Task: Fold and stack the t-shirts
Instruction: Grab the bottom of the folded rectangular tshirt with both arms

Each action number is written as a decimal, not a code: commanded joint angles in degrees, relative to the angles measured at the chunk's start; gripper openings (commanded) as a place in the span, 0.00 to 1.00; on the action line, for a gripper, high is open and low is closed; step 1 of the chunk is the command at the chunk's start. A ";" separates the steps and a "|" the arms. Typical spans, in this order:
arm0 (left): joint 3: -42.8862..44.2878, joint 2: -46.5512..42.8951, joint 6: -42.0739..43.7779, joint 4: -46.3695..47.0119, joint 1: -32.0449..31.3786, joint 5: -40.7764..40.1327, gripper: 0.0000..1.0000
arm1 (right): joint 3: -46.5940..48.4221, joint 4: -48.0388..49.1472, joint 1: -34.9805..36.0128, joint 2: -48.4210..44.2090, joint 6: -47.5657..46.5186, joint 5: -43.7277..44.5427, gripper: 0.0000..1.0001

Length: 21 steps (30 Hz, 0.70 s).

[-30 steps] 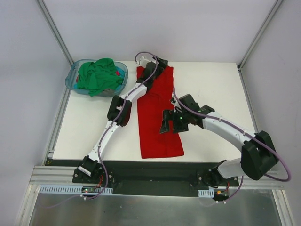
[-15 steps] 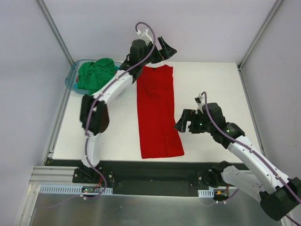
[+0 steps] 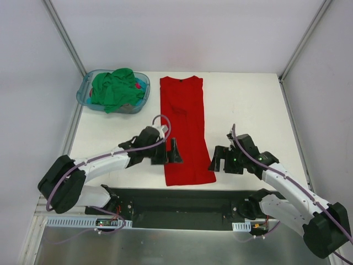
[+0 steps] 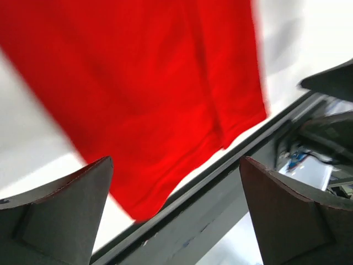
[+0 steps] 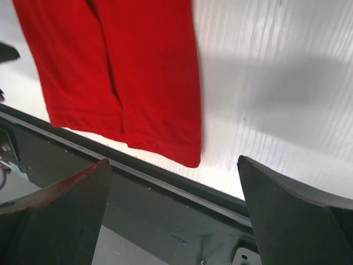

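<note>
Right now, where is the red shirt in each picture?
Top view: the red shirt lies as a long strip down the middle of the table, from far edge to near edge.
Left wrist: it fills the upper left and middle, with its hem corner pointing down.
Right wrist: it is at the upper left, hem lowest.
Shared landmark: the dark rail along the table's near edge, just past the hem in all three views.
</note>
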 commanded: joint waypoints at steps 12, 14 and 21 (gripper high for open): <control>-7.63 -7.48 -7.09 -15.53 -9.52 -8.98 0.75 | -4.90 2.64 -0.29 1.26 2.76 -2.37 0.96; -6.75 -6.34 -6.83 -18.78 -10.66 -10.91 0.74 | -4.98 2.82 -0.20 1.88 2.76 -2.28 0.96; -4.90 -2.21 -7.44 -19.50 -12.15 -10.66 0.56 | -5.25 3.96 -0.20 4.60 2.23 -2.01 0.94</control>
